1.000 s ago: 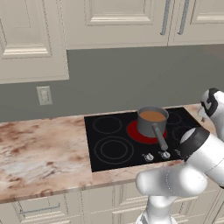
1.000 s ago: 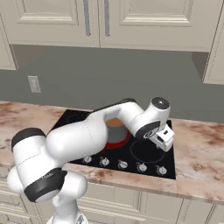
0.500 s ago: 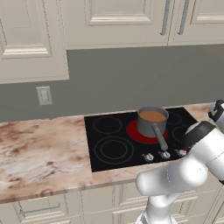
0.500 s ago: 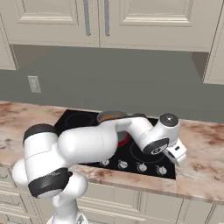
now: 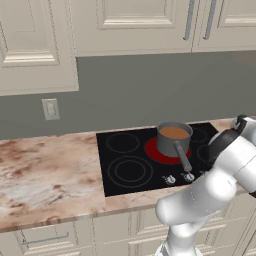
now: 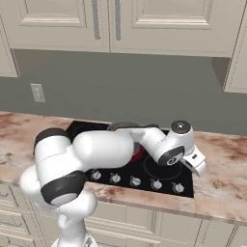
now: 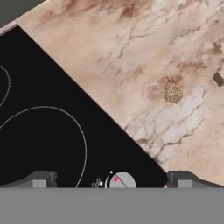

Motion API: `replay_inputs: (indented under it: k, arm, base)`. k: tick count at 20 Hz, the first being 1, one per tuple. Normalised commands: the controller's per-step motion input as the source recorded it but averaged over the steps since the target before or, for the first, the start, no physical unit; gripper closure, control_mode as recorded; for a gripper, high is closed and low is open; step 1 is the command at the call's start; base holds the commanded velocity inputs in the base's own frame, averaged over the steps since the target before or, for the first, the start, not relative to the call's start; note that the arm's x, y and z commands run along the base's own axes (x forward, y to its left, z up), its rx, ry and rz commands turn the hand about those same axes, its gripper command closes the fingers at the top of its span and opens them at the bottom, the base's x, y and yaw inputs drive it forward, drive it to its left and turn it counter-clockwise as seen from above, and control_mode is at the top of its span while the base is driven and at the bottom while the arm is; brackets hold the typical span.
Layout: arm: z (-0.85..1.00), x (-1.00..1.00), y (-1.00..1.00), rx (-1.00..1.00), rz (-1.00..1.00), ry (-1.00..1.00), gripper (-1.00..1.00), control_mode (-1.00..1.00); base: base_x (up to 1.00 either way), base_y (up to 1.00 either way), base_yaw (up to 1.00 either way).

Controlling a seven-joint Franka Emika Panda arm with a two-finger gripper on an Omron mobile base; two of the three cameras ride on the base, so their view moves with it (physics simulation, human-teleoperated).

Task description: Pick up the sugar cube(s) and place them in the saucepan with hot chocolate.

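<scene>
The grey saucepan (image 5: 174, 141) stands on the glowing red burner (image 5: 159, 153) of the black cooktop (image 5: 125, 170), its long handle (image 5: 182, 156) pointing toward the front. The hot chocolate (image 5: 174, 133) fills it, smooth and light brown. One sugar cube (image 7: 173, 93), a small speckled tan block, lies on the marble counter (image 7: 131, 52) to the right of the cooktop. My gripper (image 7: 111, 180) is open and empty, hovering over the cooktop's front right corner, with the cube some way ahead of its fingertips. In the right base view the gripper (image 6: 198, 167) hangs low beside that corner.
A stove knob (image 7: 121, 180) sits just under the gripper, part of a row of knobs (image 6: 135, 181) along the cooktop's front. A small dark speck (image 7: 218, 79) lies on the counter beyond the cube. Wall cabinets (image 5: 125, 25) hang above, and an outlet (image 5: 50, 108) is at the left.
The arm has shifted a little right and down, from above the cooktop's right side to its front right corner near the counter. The jaws have stayed open. The saucepan has not moved.
</scene>
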Motion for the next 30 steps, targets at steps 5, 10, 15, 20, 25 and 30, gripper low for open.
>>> replay_inputs:
  k: [5, 10, 15, 20, 25, 30]
  arm:
    - [-0.26, 0.06, -0.22, 0.00, 0.00, 0.00, -1.00, -1.00]
    - [-0.11, 0.00, -0.47, 0.00, 0.00, 0.04, -1.00, -1.00]
    - [0.00, -0.01, -0.54, 0.00, -0.02, 0.04, -1.00, -1.00]
    - [0.00, -0.18, -0.51, 0.05, -0.04, 0.00, -1.00, -1.00]
    - [0.00, -0.45, -0.26, 0.08, 0.00, -0.05, -1.00, -1.00]
    - [0.07, -0.49, -0.03, 0.02, 0.00, -0.15, -1.00, -1.00]
  base:
    - [0.00, 0.00, 0.00]
    - [0.00, 0.00, 0.00]
    - [0.00, 0.00, 0.00]
    - [0.00, 0.00, 0.00]
    - [0.00, 0.00, 0.00]
    - [0.00, 0.00, 0.00]
